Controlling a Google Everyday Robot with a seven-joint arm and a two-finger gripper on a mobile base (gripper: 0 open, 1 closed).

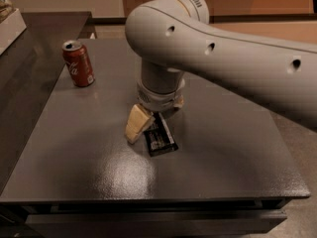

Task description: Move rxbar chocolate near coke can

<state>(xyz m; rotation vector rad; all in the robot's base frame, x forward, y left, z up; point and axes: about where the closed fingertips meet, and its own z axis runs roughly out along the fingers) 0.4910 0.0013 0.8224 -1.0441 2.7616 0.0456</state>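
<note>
The rxbar chocolate, a flat black wrapper with pale print, lies near the middle of the dark grey table. My gripper hangs from the big grey arm right over the bar's far end. One tan finger reaches down to the table just left of the bar. The other finger shows only partly, behind the wrist on the right. The fingers stand apart with the bar's far end between them. The coke can, red with a silver top, stands upright at the table's back left, well apart from the bar.
A second dark counter adjoins the table at the left and back. A white box sits on it at the top left. The table's front edge runs close below. My arm spans the right half of the view.
</note>
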